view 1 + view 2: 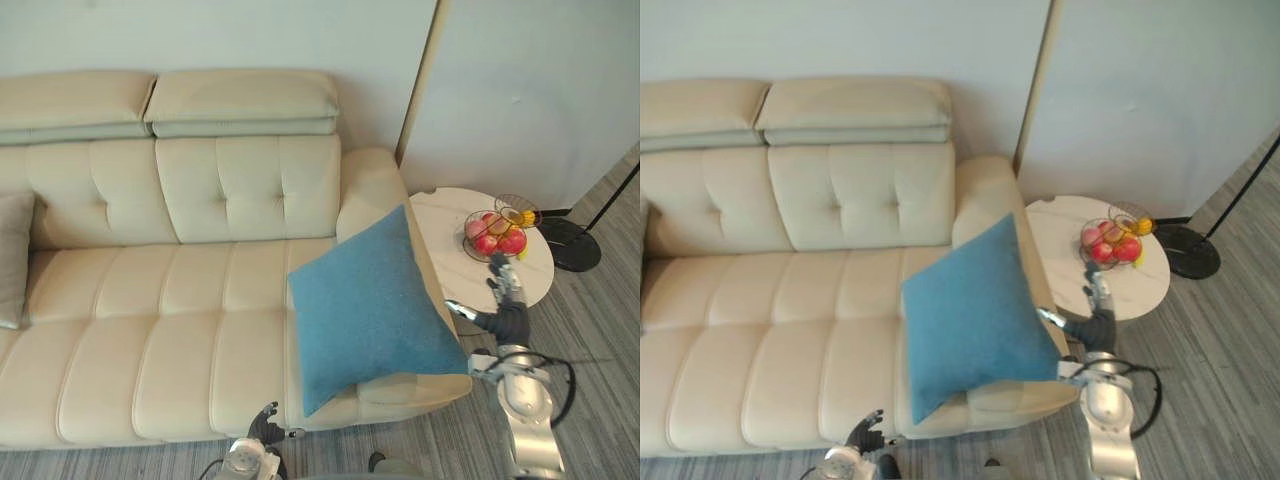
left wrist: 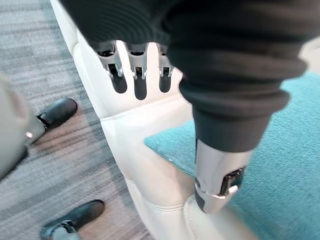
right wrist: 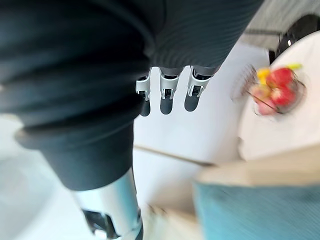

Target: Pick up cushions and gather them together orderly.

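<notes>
A cream leather sofa (image 1: 150, 340) with a tufted back runs across the scene. A square blue fabric cushion (image 1: 370, 310) stands on one corner at the right end of the seat and leans tilted against the right armrest. Its lower corner comes close to the seat's front edge and its right corner lies over the armrest's front. A grey fabric cushion (image 1: 12, 260) stands against the back at the sofa's left end, well apart from the blue one, with a long stretch of bare seat between them.

The left hand (image 1: 266, 426) hangs low at the seat's front edge, just left of the blue cushion's lower corner. In its wrist view the fingers (image 2: 140, 80) are straight, the thumb stands apart from them, and nothing is held.

The right hand (image 1: 507, 295) is raised in the narrow gap between the armrest and a round white side table (image 1: 445, 215), over the table's near edge. Its fingers (image 3: 167, 95) are straight and spread from the thumb, holding nothing. It is just beside the cushion's right edge; contact cannot be told.

On the side table a wire fruit bowl (image 1: 495, 238) of red fruit sits near the middle, with a smaller wire basket (image 1: 517, 210) touching it behind. A black round lamp base (image 1: 572, 245) stands on the grey plank floor (image 1: 600, 330) just past the table.
</notes>
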Controlling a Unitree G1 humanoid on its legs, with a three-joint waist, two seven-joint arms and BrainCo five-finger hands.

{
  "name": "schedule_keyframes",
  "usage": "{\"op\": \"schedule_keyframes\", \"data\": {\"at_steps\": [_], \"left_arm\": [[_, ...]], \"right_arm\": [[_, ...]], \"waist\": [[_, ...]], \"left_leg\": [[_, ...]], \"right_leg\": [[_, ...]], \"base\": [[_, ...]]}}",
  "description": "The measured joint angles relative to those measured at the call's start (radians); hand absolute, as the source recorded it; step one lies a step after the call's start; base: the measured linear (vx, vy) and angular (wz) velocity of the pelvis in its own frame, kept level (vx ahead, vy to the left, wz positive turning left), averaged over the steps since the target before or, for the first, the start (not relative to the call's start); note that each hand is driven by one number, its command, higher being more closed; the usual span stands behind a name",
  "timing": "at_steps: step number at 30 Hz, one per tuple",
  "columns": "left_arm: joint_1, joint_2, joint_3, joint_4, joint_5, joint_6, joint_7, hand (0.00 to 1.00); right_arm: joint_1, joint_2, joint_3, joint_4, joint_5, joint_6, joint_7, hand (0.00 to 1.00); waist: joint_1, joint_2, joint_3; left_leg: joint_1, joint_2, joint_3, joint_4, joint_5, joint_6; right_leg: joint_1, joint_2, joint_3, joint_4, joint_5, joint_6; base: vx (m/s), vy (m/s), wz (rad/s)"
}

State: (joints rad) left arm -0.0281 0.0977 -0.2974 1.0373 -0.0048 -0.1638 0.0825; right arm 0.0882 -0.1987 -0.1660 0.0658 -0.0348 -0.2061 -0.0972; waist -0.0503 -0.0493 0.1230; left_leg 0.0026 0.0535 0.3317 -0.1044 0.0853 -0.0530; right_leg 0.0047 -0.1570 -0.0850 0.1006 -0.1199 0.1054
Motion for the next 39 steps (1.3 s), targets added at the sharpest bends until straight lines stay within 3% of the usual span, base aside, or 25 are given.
{"op": "schedule_keyframes", "data": {"at_steps": [7,12,16,22,29,39], "left_arm": [[-0.039,0.004,-0.001,-0.048,-0.020,-0.001,0.015,0.00],[-0.095,0.005,0.000,-0.084,-0.029,0.001,0.038,0.00],[-0.138,-0.004,0.000,-0.090,-0.039,0.002,0.051,0.00],[-0.184,-0.019,-0.020,-0.123,-0.040,0.002,0.074,0.00],[-0.297,-0.019,-0.038,-0.152,-0.079,0.001,0.094,0.00],[-0.560,-0.006,-0.036,-0.160,-0.155,-0.020,0.130,0.00]], "right_arm": [[-0.120,0.002,0.042,0.171,-0.120,0.071,-0.054,0.00],[-0.193,0.035,0.045,0.251,-0.215,0.123,-0.122,0.00],[-0.250,0.048,0.030,0.270,-0.303,0.165,-0.182,0.00],[-0.283,0.063,0.008,0.309,-0.358,0.207,-0.264,0.00],[-0.359,0.063,-0.028,0.395,-0.357,0.211,-0.298,0.00],[-0.511,-0.042,-0.056,0.460,-0.340,0.209,-0.296,0.00]], "waist": [[0.019,0.004,0.058],[0.021,0.002,0.137],[0.020,0.009,0.162],[0.018,0.015,0.186],[0.008,0.012,0.221],[-0.007,0.009,0.317]], "left_leg": [[-0.049,0.001,-0.020,0.002,0.011,0.008],[-0.141,0.012,-0.042,0.112,-0.015,0.016],[-0.226,0.031,-0.044,0.209,-0.060,0.016],[-0.319,0.049,-0.058,0.264,-0.060,0.021],[-0.386,0.050,-0.063,0.266,-0.040,0.036],[-0.457,0.053,-0.062,0.271,-0.018,0.041]], "right_leg": [[-0.050,0.000,-0.013,0.029,0.010,-0.005],[-0.105,-0.009,-0.017,0.080,0.015,-0.002],[-0.147,-0.011,-0.016,0.085,0.015,-0.001],[-0.220,-0.001,-0.018,0.105,0.017,-0.003],[-0.286,0.001,-0.020,0.111,0.031,-0.005],[-0.362,0.003,-0.018,0.126,0.043,-0.009]], "base": [[0.00,0.017,0.09],[-0.07,0.024,0.12],[-0.11,0.017,-0.01],[-0.06,0.016,0.04],[0.01,0.000,0.01],[0.01,0.000,0.00]]}}
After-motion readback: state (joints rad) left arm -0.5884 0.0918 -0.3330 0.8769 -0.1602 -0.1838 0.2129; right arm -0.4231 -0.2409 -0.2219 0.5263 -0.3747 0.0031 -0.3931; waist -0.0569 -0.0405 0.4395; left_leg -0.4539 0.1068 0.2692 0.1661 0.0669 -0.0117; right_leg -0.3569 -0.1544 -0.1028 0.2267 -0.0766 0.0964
